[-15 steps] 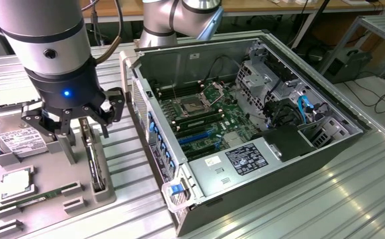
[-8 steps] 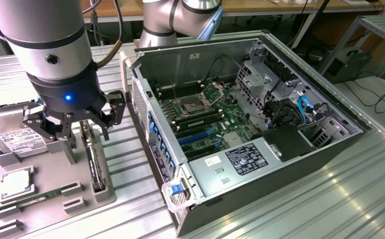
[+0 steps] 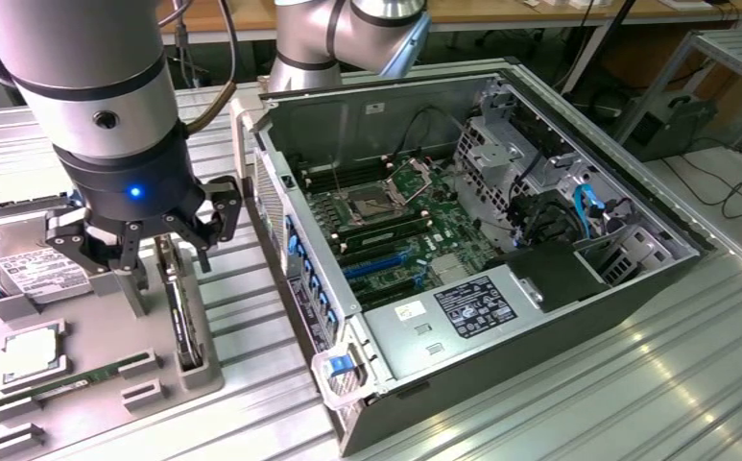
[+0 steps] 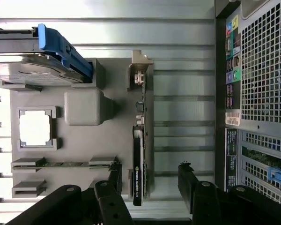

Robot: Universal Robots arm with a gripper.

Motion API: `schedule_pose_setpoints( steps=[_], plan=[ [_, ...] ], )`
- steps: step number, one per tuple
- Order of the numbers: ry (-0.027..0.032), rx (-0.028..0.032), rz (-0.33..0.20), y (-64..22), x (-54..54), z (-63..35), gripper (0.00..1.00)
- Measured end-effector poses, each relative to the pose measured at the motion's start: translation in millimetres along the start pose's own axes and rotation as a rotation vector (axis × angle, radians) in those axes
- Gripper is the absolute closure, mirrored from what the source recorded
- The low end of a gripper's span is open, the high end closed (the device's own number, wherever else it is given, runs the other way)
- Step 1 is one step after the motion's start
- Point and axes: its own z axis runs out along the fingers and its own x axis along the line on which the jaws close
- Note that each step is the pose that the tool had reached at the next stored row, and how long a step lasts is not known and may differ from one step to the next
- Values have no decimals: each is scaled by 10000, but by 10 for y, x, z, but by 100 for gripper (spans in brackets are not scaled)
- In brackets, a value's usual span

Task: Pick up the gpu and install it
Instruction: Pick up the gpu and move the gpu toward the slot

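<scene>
Gpu (image 4: 137, 173), a thin black-and-green card, stands on edge in the grey holder tray (image 4: 84, 154). The black gripper (image 4: 150, 183) hovers spread astride it. Pick-up stage, seemingly: gripping calls for descending squarely.

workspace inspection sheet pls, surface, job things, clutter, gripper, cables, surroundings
surface: ribbed metal table bearing a grey fixture tray and an open computer case.
job's things: gpu stands on edge in a tray slot, not yet lifted; motherboard exposed inside the case.
clutter: hard drive, square chip and memory stick, all seated in the tray.
grippers: gripper open above the gpu, one finger on either side, a gap showing at both.
cables: blue cable inside the case; black cables on the floor.
surroundings: wooden bench behind, metal rack at the exterior view's right.
</scene>
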Motion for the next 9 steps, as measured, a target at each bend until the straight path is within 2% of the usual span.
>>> schedule_pose_setpoints(
  steps=[9],
  plan=[
    [38, -7, -262, 0, 0, 12, 40]
  ],
)
